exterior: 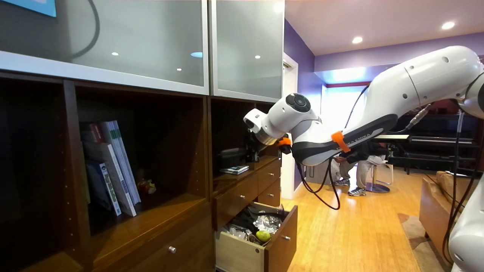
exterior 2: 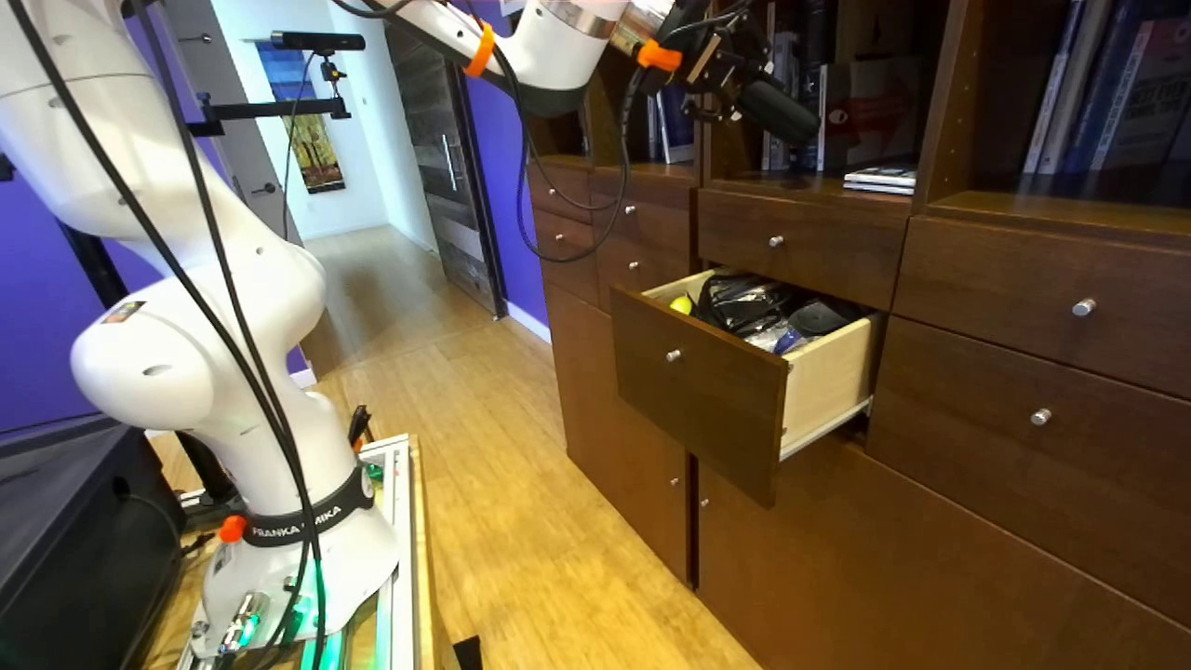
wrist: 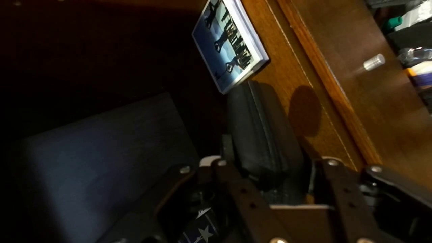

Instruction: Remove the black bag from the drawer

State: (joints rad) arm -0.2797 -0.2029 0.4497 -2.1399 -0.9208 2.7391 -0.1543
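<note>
The drawer [exterior 2: 707, 400] stands pulled out of the dark-brown cabinet [exterior 2: 884, 558], its paler wooden side showing in both exterior views. The black bag [wrist: 260, 131] is out of the drawer and well above it, level with the shelf compartment over it. The gripper [wrist: 268, 158] has the bag pinched between its fingers, and in the wrist view a seam runs lengthwise along it. In an exterior view the bag hangs above the surface [wrist: 283, 71] of that compartment. On this surface, likewise higher than the drawer, lies a small flat stack [wrist: 233, 44] with a picture on top; I cannot tell whether the bag touches it. Just above the drawer, a drawer front [exterior 2: 828, 223] with a single metal knob sits flush with the cabinet. Inside the drawer, near its front panel, is a yellow-green ball [exterior: 263, 236], and beside it lie dark cloth [exterior: 245, 219] and clear wrapping [exterior: 267, 223]. Books [exterior: 123, 158] lean in a compartment higher than the drawer and off to one side. Well beyond the drawer sits a person [exterior: 363, 172], partly hidden by the robot arm [exterior: 427, 79].
</note>
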